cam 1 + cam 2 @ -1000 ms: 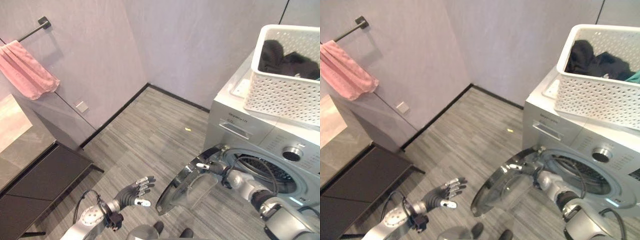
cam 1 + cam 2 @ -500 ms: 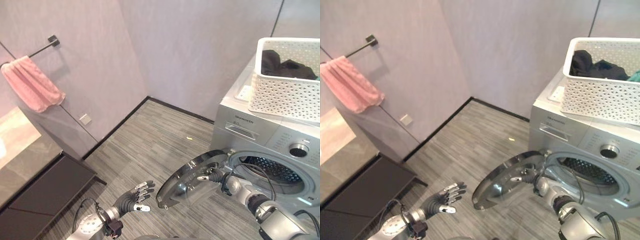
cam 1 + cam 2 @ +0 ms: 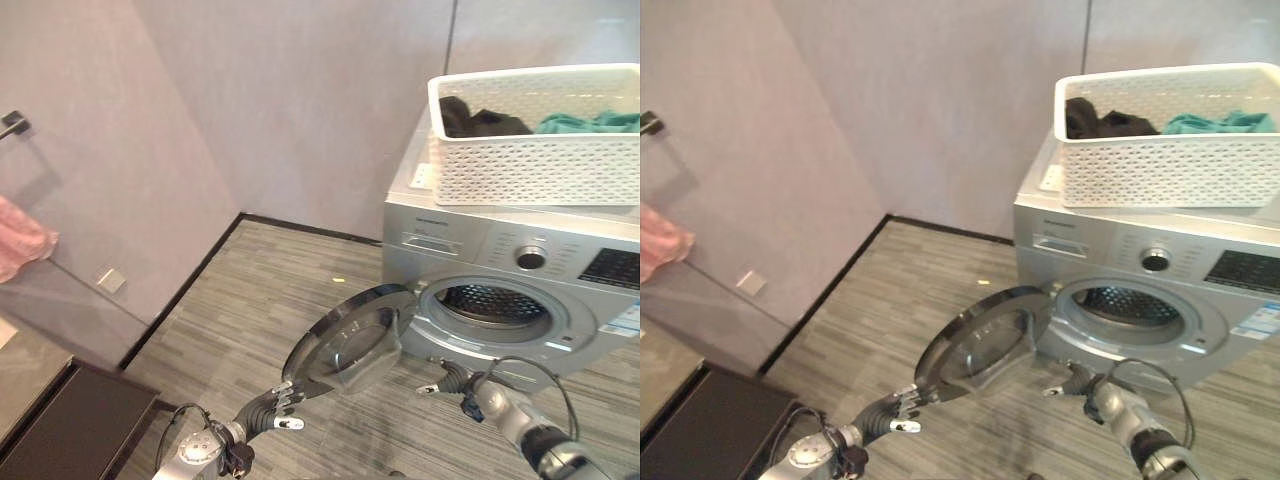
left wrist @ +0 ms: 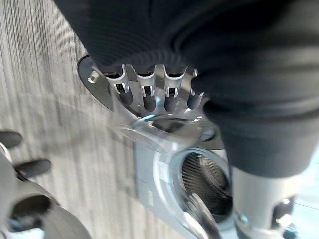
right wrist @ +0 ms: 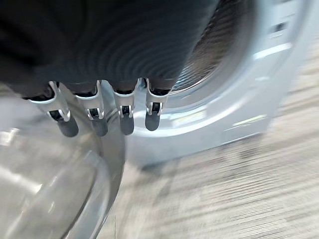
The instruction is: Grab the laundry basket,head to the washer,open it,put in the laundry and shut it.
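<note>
- Sitting on the washer's (image 3: 500, 270) top, toward its left edge: white perforated laundry basket (image 3: 530, 150), not being held by anything.
- Lying inside the basket: dark clothes (image 3: 480, 120) at the left end, teal clothes (image 3: 590, 122) toward the right. So laundry not in the drum yet.
- Standing in the corner of the room on the grey plank floor (image 3: 280, 290), silver front-loader with a round knob (image 3: 530, 258) and a dark panel on its front.
- Hanging wide open on its left hinge: the round glass door (image 3: 350, 340), swung out to the left of the opening, dark perforated drum (image 3: 490, 300) showing behind it.
- Hovering low in front of the washer, just below the drum opening and to the right of the door: right hand (image 3: 445, 378), fingers (image 5: 124, 122) straight and loosely spread, gripping nothing, apart from the door rim.
- Hovering well above the floor, by the door's lower left edge: left hand (image 3: 272, 405), fingers (image 4: 144, 97) stretched out side by side, thumb sticking off to the side, empty too. Not touching the door as far as the head views go.
- Hanging at the far left edge by the wall: a bit of pink towel (image 3: 20, 245) under a dark rail end (image 3: 12, 124).
- Sitting in the bottom left corner: dark cabinet (image 3: 60, 430), well apart from the washer.
</note>
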Motion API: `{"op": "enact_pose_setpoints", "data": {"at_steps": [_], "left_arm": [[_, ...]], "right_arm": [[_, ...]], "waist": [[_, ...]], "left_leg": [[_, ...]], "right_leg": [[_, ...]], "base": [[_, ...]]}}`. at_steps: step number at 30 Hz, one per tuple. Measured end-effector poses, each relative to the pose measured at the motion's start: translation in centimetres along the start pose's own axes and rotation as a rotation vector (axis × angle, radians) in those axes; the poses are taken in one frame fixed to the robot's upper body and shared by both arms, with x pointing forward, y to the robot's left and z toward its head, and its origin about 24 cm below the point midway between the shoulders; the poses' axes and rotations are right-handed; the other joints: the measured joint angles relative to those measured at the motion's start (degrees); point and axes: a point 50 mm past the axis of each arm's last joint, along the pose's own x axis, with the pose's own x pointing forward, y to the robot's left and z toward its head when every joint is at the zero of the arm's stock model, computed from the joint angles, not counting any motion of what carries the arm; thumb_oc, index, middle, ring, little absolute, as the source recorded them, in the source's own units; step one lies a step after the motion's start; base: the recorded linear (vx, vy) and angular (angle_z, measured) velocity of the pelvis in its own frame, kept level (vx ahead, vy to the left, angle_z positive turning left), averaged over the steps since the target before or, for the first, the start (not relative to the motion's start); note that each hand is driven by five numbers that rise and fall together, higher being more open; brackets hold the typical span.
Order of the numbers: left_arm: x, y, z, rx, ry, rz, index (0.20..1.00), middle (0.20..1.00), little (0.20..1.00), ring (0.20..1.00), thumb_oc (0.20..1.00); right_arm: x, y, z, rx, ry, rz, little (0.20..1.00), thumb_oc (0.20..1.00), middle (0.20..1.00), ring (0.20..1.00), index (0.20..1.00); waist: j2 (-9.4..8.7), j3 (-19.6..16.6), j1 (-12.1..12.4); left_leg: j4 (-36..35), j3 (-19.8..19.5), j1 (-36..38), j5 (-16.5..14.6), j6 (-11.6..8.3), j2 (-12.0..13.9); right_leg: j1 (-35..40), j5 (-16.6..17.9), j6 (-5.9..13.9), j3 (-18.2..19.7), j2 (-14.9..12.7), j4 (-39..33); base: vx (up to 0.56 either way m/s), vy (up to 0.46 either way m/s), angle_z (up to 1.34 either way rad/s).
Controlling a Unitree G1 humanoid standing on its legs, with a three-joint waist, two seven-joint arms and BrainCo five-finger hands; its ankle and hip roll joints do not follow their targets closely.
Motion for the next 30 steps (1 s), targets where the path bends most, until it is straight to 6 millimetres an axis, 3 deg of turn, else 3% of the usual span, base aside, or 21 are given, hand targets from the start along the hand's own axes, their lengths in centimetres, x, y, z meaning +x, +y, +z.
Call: {"op": "enact_pose_setpoints", "data": {"at_steps": [1, 2, 4, 5, 7, 8, 9, 12, 15, 16, 19, 21, 23, 24, 26, 27, 28, 30], "left_arm": [[0.3, 0.3, 0.2, 0.001, -0.001, 0.016, 1.0, 1.0, 1.0, 1.0, 1.0], [0.7, 0.3, 0.2, -0.013, -0.002, 0.025, 1.0, 1.0, 1.0, 1.0, 1.0], [1.6, -0.3, 0.5, -0.029, -0.019, 0.017, 1.0, 1.0, 1.0, 1.0, 1.0], [1.4, -0.1, 0.7, -0.021, -0.029, 0.023, 1.0, 1.0, 1.0, 1.0, 1.0], [0.9, 0.7, 0.5, -0.035, -0.035, 0.071, 1.0, 1.0, 1.0, 1.0, 1.0], [0.7, 1.0, 0.4, -0.034, -0.03, 0.084, 1.0, 1.0, 1.0, 1.0, 1.0], [0.4, 2.0, 0.0, -0.024, -0.009, 0.128, 1.0, 1.0, 1.0, 1.0, 1.0], [0.6, 1.5, -1.1, -0.058, 0.015, 0.15, 1.0, 1.0, 1.0, 1.0, 1.0], [0.2, 1.7, -1.5, -0.065, 0.022, 0.177, 1.0, 1.0, 1.0, 1.0, 1.0], [0.0, 2.2, -1.2, -0.07, 0.008, 0.203, 1.0, 1.0, 1.0, 1.0, 1.0], [-0.2, 2.8, -0.9, -0.069, -0.007, 0.238, 1.0, 1.0, 1.0, 1.0, 1.0], [-0.3, 3.0, -0.6, -0.068, -0.023, 0.25, 1.0, 1.0, 1.0, 1.0, 1.0], [-0.5, 3.2, -0.5, -0.062, -0.025, 0.262, 1.0, 1.0, 1.0, 1.0, 1.0], [-0.5, 3.2, -0.3, -0.063, -0.034, 0.264, 1.0, 1.0, 1.0, 1.0, 1.0], [0.2, 3.5, 0.5, -0.048, -0.046, 0.26, 1.0, 1.0, 1.0, 1.0, 1.0], [0.1, 3.5, 0.7, -0.045, -0.053, 0.265, 1.0, 1.0, 1.0, 1.0, 1.0], [0.0, 3.6, 0.4, -0.049, -0.046, 0.274, 1.0, 1.0, 1.0, 1.0, 1.0], [-1.1, 3.9, -1.5, -0.093, 0.0, 0.324, 1.0, 1.0, 1.0, 1.0, 1.0]], "right_arm": [[0.0, 0.0, -0.3, 0.01, 0.017, 0.002, 1.0, 1.0, 1.0, 1.0, 1.0], [0.1, -0.1, -0.4, 0.01, 0.025, -0.001, 1.0, 1.0, 1.0, 1.0, 1.0], [0.1, 0.2, -1.2, 0.012, 0.058, 0.015, 1.0, 1.0, 1.0, 1.0, 1.0], [0.1, 0.5, -0.9, 0.016, 0.052, 0.022, 1.0, 1.0, 1.0, 1.0, 1.0], [0.4, 1.1, 0.0, 0.031, 0.027, 0.032, 1.0, 1.0, 1.0, 1.0, 1.0], [0.5, 1.4, 0.3, 0.035, 0.021, 0.039, 1.0, 1.0, 1.0, 1.0, 1.0], [0.6, 3.2, 0.8, 0.061, 0.015, 0.082, 1.0, 1.0, 1.0, 1.0, 1.0], [0.4, 3.9, -0.2, 0.088, 0.056, 0.099, 1.0, 1.0, 1.0, 1.0, 1.0], [0.1, 4.2, -0.6, 0.1, 0.06, 0.102, 1.0, 1.0, 1.0, 1.0, 1.0], [0.0, 4.4, -0.8, 0.119, 0.062, 0.102, 1.0, 1.0, 1.0, 1.0, 1.0], [-0.1, 4.2, -1.1, 0.137, 0.07, 0.08, 1.0, 1.0, 1.0, 1.0, 1.0], [-0.4, 4.0, -1.4, 0.137, 0.065, 0.067, 1.0, 1.0, 1.0, 1.0, 1.0], [-0.3, 4.0, -1.0, 0.15, 0.054, 0.059, 1.0, 1.0, 1.0, 1.0, 1.0], [-0.2, 3.5, -0.3, 0.167, 0.023, 0.035, 1.0, 1.0, 1.0, 1.0, 1.0], [-0.1, 2.5, 0.5, 0.205, -0.017, -0.008, 1.0, 1.0, 1.0, 1.0, 1.0], [0.0, 2.3, 0.7, 0.237, -0.025, -0.023, 1.0, 1.0, 1.0, 1.0, 1.0], [0.0, 2.3, 0.9, 0.248, -0.032, -0.029, 1.0, 1.0, 1.0, 1.0, 1.0], [0.1, 2.5, 1.9, 0.259, -0.067, -0.02, 1.0, 1.0, 1.0, 1.0, 1.0]], "waist": [[-0.5, 0.4, 0.2], [0.29, 0.8, 0.8], [2.34, 1.3, 1.1], [1.97, 1.5, 1.5], [-0.3, 2.0, 2.9], [-1.25, 2.0, 3.0], [-4.53, 1.4, 3.4], [-4.25, 0.0, 4.0], [-6.72, -1.2, 4.2], [-8.36, -1.3, 4.0], [-10.93, -0.7, 3.5], [-11.3, -0.4, 2.9], [-12.22, 0.6, 3.1], [-12.56, 1.9, 3.7], [-12.88, 4.7, 3.9], [-12.65, 5.2, 4.8], [-11.27, 5.3, 5.4], [-10.1, 5.0, 6.2]], "left_leg": [[0.4, 1.6, 0.0, -0.3, 0.47, 1.0], [0.8, 1.7, 0.1, -1.0, 1.29, 1.7], [2.3, 1.8, 0.2, -2.5, 0.94, 3.7], [2.8, 2.6, 0.3, -3.2, 0.65, 4.0], [2.8, 4.5, 1.4, -4.3, -0.33, 4.1], [2.8, 4.5, 1.6, -4.7, -0.89, 4.2], [2.9, 4.2, 2.2, -5.5, -2.15, 5.6], [4.0, 3.3, 2.3, -5.2, -2.63, 10.6], [7.0, 2.3, 0.5, -4.0, -4.31, 13.7], [8.1, 1.0, -0.5, -2.7, -6.63, 15.3], [10.1, -0.7, -3.0, 0.4, -10.64, 15.9], [10.3, -0.8, -3.4, 1.3, -11.18, 16.9], [10.8, -2.1, -4.0, 0.4, -10.58, 15.3], [10.9, -4.7, -4.6, -1.0, -10.2, 13.1], [8.5, -2.8, -9.7, -1.2, -9.48, 9.4], [8.8, -2.1, -12.5, -0.5, -8.94, 8.6], [8.7, -1.9, -14.1, 1.2, -8.17, 8.2], [5.6, -4.8, -12.7, 2.3, -7.05, 7.7]], "right_leg": [[-0.9, -2.0, 2.01, -1.6, -1.0, 1.9], [-2.1, -1.9, 2.26, -2.4, -2.6, 5.6], [-3.1, -1.4, 6.39, 1.5, -6.7, 8.2], [-3.1, -0.5, 7.8, 2.9, -9.3, 6.7], [-2.4, 2.2, 10.68, 2.7, -14.7, 1.5], [-1.7, 3.5, 11.56, 1.8, -16.1, -0.7], [2.0, 9.4, 12.41, 0.0, -14.9, -7.8], [6.4, 10.7, 10.55, -2.5, -9.1, -14.4], [10.2, 12.8, 6.74, -4.2, -4.1, -20.9], [11.2, 13.0, 4.8, -5.5, -2.2, -22.6], [11.2, 11.7, 1.82, -6.8, -1.2, -22.5], [11.2, 10.8, 0.53, -8.1, -0.2, -22.5], [11.9, 10.4, -0.18, -7.8, -0.5, -22.5], [12.1, 10.1, -0.46, -7.0, -1.0, -22.5], [12.0, 9.3, -0.52, -7.3, -2.7, -22.5], [11.6, 10.0, 0.17, -7.3, -2.8, -22.5], [11.9, 10.1, 0.57, -7.2, -2.2, -22.6], [12.7, 9.4, 1.38, -4.5, -2.0, -22.9]], "base": [[0.02, -0.143, -0.48], [0.07, -0.135, -0.39], [0.07, -0.096, -0.21], [0.07, -0.11, -0.36], [0.15, -0.189, -0.44], [0.27, -0.328, -0.16], [0.21, -0.261, 0.12], [0.23, -0.284, 0.09], [0.16, -0.288, 0.04], [0.13, -0.287, 0.25], [0.11, -0.171, 0.19], [0.07, -0.057, 0.28], [0.06, -0.002, 0.14], [0.04, 0.061, 0.14], [0.02, 0.047, 0.2], [0.07, 0.062, -0.05], [0.09, 0.084, -0.38], [0.07, 0.084, -0.68]]}}
